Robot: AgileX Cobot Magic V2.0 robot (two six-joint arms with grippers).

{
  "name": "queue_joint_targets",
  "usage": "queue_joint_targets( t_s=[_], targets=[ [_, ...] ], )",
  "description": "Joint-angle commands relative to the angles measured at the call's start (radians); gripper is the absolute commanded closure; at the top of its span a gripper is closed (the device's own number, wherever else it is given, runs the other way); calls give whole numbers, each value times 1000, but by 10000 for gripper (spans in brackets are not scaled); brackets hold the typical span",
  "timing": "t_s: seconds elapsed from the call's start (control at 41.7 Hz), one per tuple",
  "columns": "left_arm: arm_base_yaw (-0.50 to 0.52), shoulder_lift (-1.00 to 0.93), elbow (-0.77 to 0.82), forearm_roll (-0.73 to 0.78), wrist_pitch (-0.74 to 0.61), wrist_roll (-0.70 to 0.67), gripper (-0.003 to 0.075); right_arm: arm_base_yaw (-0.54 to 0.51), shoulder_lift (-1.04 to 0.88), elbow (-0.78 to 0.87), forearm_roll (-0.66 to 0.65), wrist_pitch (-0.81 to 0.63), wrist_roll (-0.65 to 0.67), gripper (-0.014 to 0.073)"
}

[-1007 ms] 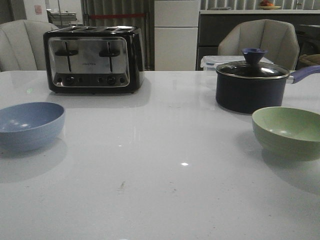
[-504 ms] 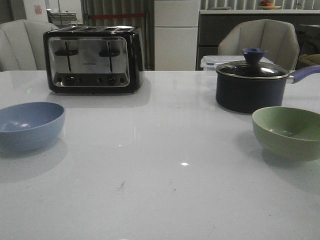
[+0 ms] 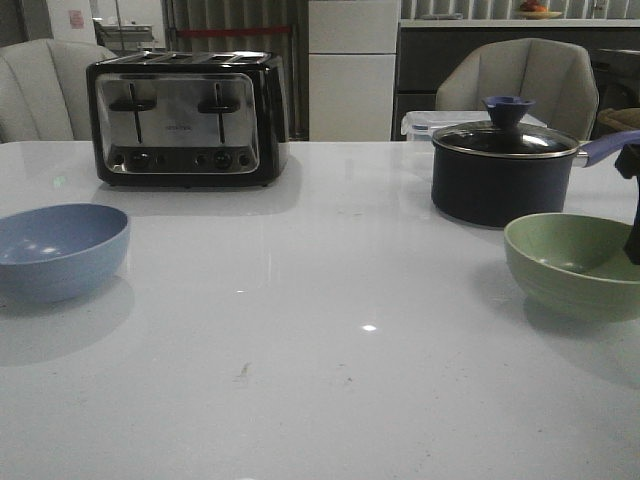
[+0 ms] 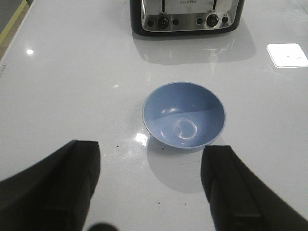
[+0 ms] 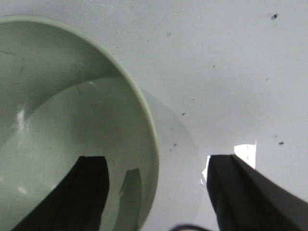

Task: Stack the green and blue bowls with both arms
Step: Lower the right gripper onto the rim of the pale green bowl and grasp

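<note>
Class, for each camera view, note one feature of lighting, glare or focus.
Front view: brightly lit, with a small glare spot on the table. Left wrist view: the blue bowl is sharp and casts a soft shadow; glare patches on the tabletop. Right wrist view: the green bowl is close and soft-focused.

- The black and chrome four-slot toaster [image 4: 186,15] is showing a small printed brand on its steel front, seemingly reading "FINETEK", though blurred.
</note>
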Motion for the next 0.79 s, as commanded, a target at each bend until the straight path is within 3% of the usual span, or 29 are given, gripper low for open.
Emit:
queue_joint_targets(
  t_s=[0.0,0.168,0.456,0.599,0.767],
  targets=[
    [-2,4,-35,-14,-74,-7,213,-5,-7,-45,23,-33,-14,51],
    [-2,4,-35,-14,-74,-7,213,-5,17,-61,53,-31,-23,101],
    [-2,4,-35,-14,-74,-7,213,-5,20,-61,54,-24,-24,417],
    [-2,4,-35,-14,-74,-7,213,-5,8,-63,54,-17,-28,477],
    [-2,4,-35,-14,-74,-7,213,11,-32,-85,54,17,-59,491]
  ],
)
